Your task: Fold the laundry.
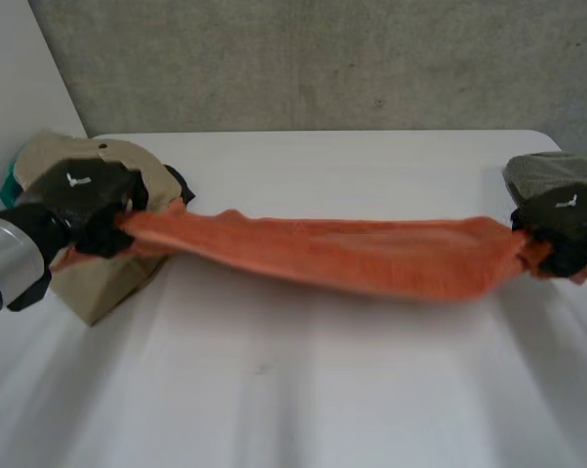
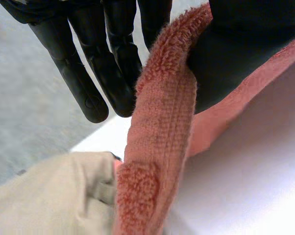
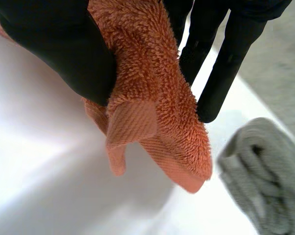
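An orange towel (image 1: 352,255) is stretched across the white table (image 1: 303,390), bunched into a long band between my two hands. My left hand (image 1: 84,200) holds its left end, thumb and fingers pinching the towel's hem (image 2: 162,147). At the right end my right hand (image 1: 562,229) pinches a corner of the towel (image 3: 152,112) between thumb and fingers, and the corner hangs below the grip.
A folded beige garment (image 1: 103,283) lies under my left hand at the table's left edge, with something teal behind it (image 1: 9,185). A rolled grey-green towel (image 3: 265,176) sits by my right hand at the right edge. A grey wall stands behind the table.
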Controlling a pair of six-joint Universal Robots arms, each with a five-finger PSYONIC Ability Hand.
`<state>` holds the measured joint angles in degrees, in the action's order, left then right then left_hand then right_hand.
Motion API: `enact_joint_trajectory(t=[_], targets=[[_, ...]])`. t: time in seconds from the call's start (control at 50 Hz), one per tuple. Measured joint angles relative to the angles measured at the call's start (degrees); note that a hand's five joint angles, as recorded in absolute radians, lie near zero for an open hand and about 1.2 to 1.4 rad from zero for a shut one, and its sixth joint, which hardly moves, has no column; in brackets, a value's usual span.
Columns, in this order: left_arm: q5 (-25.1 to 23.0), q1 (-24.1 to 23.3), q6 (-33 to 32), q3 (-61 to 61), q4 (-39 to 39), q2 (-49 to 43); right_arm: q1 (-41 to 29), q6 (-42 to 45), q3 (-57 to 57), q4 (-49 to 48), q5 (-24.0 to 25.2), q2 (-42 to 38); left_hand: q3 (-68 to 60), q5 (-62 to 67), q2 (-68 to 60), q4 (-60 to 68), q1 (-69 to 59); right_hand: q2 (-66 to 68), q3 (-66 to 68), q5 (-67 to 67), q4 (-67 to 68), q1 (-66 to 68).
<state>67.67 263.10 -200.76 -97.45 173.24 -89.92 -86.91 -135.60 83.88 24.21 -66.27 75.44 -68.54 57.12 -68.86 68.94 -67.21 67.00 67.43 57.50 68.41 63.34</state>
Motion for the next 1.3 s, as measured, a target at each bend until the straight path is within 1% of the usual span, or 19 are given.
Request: enact_joint_trajectory(t=[0.06,0.12,0.24,0.3,0.36,0.38,0.48,0.54,0.6,0.7,0.8,0.9,0.98,1.0,1.02,1.08,1.12,1.22,1.3], targets=[[0.04,-0.56,-4.96,2.00,-4.68,-3.56,0.31,4.74,-2.04,4.50,0.39,-2.82,0.00,0.00,0.00,0.00,0.00,0.00,0.00,0.00,0.01,0.00],[1.48,-1.20,-9.20,5.45,-7.13,-9.13,0.03,7.09,-4.90,5.97,-1.04,-6.67,0.00,0.00,0.00,0.00,0.00,0.00,0.00,0.00,0.01,0.00],[5.10,-3.24,-13.25,20.54,-5.62,-20.84,-3.33,3.51,-19.01,0.43,-6.31,-15.55,-0.01,0.00,-0.01,0.01,0.00,0.06,0.00,0.00,0.19,0.01],[5.76,-4.03,-12.27,30.13,-0.21,-23.62,-5.00,-2.77,-28.42,-8.52,-8.27,-18.15,0.00,0.00,-0.01,0.02,0.00,0.07,0.01,0.00,0.21,0.34],[6.42,-4.33,-10.31,36.04,5.83,-24.08,-5.70,-8.34,-33.38,-17.17,-9.01,-18.71,-0.01,0.00,-0.01,0.02,0.00,0.06,0.01,0.00,0.22,0.34],[7.00,-4.42,-8.71,38.99,10.28,-23.92,-5.98,-12.23,-35.52,-23.54,-9.27,-18.56,-0.01,0.00,-0.01,0.02,0.00,0.06,0.01,0.00,0.22,0.34],[9.38,-4.28,-3.01,42.45,26.79,-21.89,-5.91,-22.77,-36.51,-41.63,-9.20,-16.39,-0.01,0.02,-0.01,0.02,0.00,0.06,0.01,0.00,0.22,0.34],[10.05,-3.89,0.15,40.14,33.45,-20.40,-5.77,-26.47,-34.64,-46.41,-7.73,-15.23,-0.01,0.02,-0.01,0.02,0.00,0.06,0.01,0.15,0.22,0.34],[9.81,-3.57,1.25,37.45,34.07,-19.85,-5.75,-26.75,-33.42,-44.99,-6.09,-15.15,-0.01,0.26,-0.01,0.02,0.00,0.06,0.35,0.36,0.22,0.34],[9.17,-3.26,1.23,30.04,30.48,-20.50,-5.65,-23.59,-32.05,-36.78,-2.95,-17.16,-0.01,0.26,-0.01,0.02,0.00,0.06,0.36,0.45,0.22,0.34],[8.71,-3.85,0.45,20.67,27.96,-22.94,-5.63,-16.61,-29.09,-27.14,0.12,-21.58,-0.01,0.26,-0.01,0.02,0.00,0.07,0.36,0.57,0.22,0.34],[8.51,-5.09,-0.92,13.57,27.50,-26.29,-5.61,-8.57,-25.03,-21.81,0.92,-26.65,-0.01,0.26,-0.01,0.02,0.00,0.06,0.36,0.59,0.23,0.34],[8.39,-5.88,-2.19,10.36,27.71,-27.82,-5.50,-4.52,-22.96,-20.29,-0.06,-29.35,-0.01,0.26,-0.01,0.02,0.00,-17.20,-17.07,-16.14,-17.75,-13.55],[8.30,-6.18,-2.70,9.21,27.90,-28.04,-5.29,-3.16,-22.00,-20.01,-1.10,-30.38,-0.01,0.26,-0.01,0.02,0.00,-30.93,-30.71,-30.48,-31.55,-27.23],[8.22,-6.38,-3.04,8.43,28.11,-27.97,-5.12,-2.70,-21.51,-20.03,-1.86,-30.81,-0.01,0.26,-0.01,0.02,0.00,-36.04,-35.94,-36.76,-36.72,-32.43],[8.08,-6.60,-3.31,7.40,28.41,-27.19,-4.67,-2.74,-20.40,-20.48,-3.61,-31.08,-0.01,0.26,-0.01,0.02,0.00,-44.37,-44.48,-45.83,-45.37,-40.50],[7.95,-6.64,-3.09,6.62,28.50,-25.66,-4.23,-4.11,-19.05,-21.14,-4.92,-29.94,-0.01,0.26,-0.01,0.02,0.00,-46.24,-47.19,-49.05,-48.71,-42.93],[7.63,-6.43,-1.76,5.11,28.35,-21.90,-3.14,-7.63,-14.78,-21.61,-6.10,-24.84,-0.01,0.26,-0.01,0.02,0.00,-46.25,-47.64,-49.38,-48.84,-42.93],[7.11,-6.07,-0.29,3.60,28.20,-19.22,-1.98,-9.53,-9.92,-21.06,-6.15,-19.53,-0.01,0.26,-0.01,0.02,0.00,-44.67,-45.30,-45.42,-46.51,-40.65]])
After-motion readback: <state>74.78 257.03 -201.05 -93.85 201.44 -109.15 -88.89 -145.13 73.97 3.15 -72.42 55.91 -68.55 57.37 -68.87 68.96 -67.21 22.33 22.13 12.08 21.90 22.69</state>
